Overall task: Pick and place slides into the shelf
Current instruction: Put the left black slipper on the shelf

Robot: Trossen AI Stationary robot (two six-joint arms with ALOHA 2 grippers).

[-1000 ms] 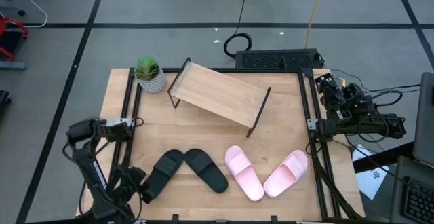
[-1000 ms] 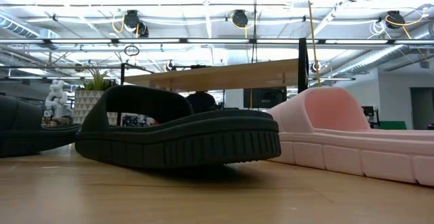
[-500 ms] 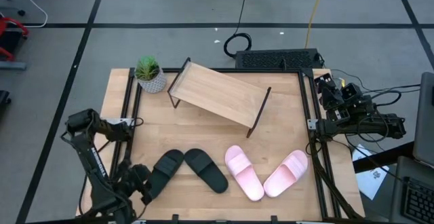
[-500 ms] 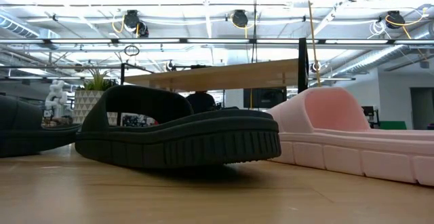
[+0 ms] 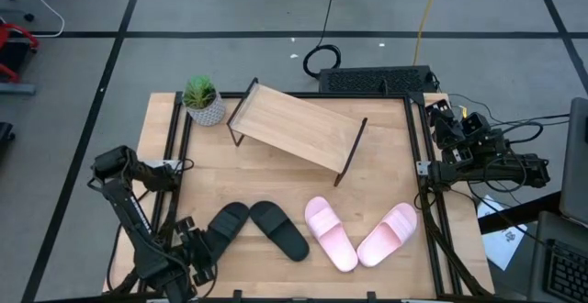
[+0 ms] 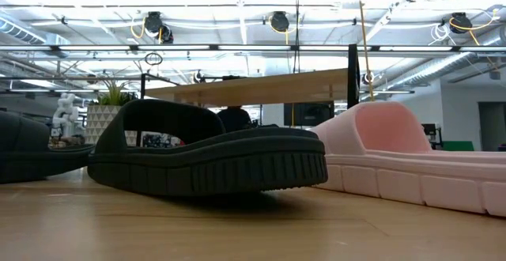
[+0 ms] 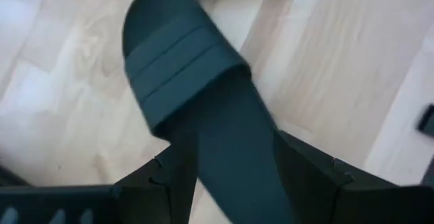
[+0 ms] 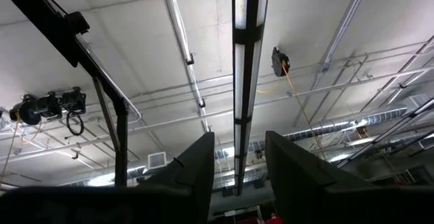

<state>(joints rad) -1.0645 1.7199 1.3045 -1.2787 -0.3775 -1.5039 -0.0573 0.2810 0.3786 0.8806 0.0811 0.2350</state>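
Observation:
Two black slides (image 5: 225, 230) (image 5: 280, 230) and two pink slides (image 5: 331, 234) (image 5: 388, 234) lie sole-down in a row near the table's near edge. The shelf (image 5: 294, 129) stands slanted at the far middle with nothing on it. My left gripper (image 5: 196, 250) is open and slants down over the heel end of the leftmost black slide (image 7: 196, 88). My right gripper (image 8: 237, 163) is open, holds nothing and points up at the ceiling, folded back at the table's right edge (image 5: 459, 129). My left gripper is over the heel end (image 7: 234, 176) of the leftmost black slide, coming from the near left and slanting down. Its fingers (image 7: 173, 176) line up with the slide's two sides. I cannot tell whether they touch it. The slide lies flat on the table.
A small potted plant (image 5: 202, 101) stands at the far left corner, beside the shelf's left end. Black frame rails (image 5: 170, 156) run along the table's left and right sides. Bare wood lies between the shelf and the row of slides.
My left gripper has shifted a little toward the table's right, nearer the black slide's heel, and its wrist has rolled. The fingers have stayed the same width apart. None of the slides has moved.

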